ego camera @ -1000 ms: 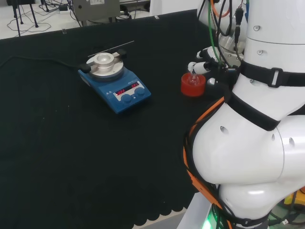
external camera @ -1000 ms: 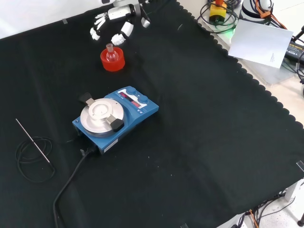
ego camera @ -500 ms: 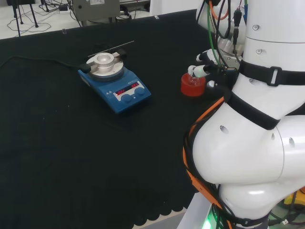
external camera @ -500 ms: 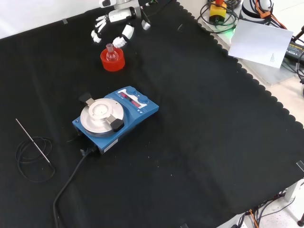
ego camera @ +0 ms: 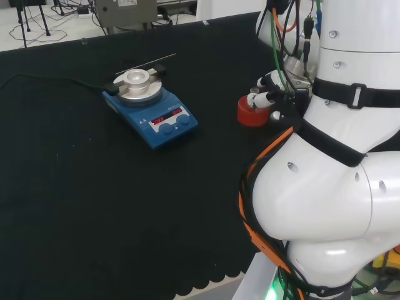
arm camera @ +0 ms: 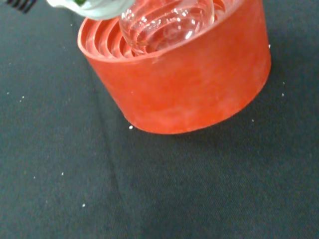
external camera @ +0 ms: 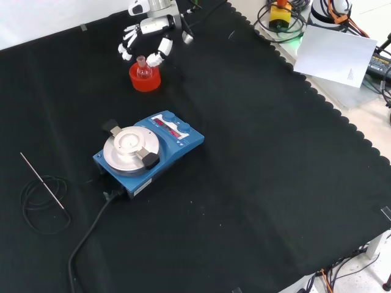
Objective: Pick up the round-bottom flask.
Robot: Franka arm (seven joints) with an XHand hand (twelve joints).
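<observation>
Flask (external camera: 142,67) sits in its red stand (external camera: 145,80), at about 12 o'clock from the blue hotplate (external camera: 148,152) in the front view. Hand (external camera: 148,33) hovers right behind it, fingers spread, not gripping anything.

My head view looked from behind and above my base, past my white links (ego camera: 325,187), over the surface (ego camera: 94,200); my front view faced me, looking down from farther off; both shared the red stand (external camera: 145,77); my wrist view sat close beside that stand (arm camera: 179,84).
</observation>
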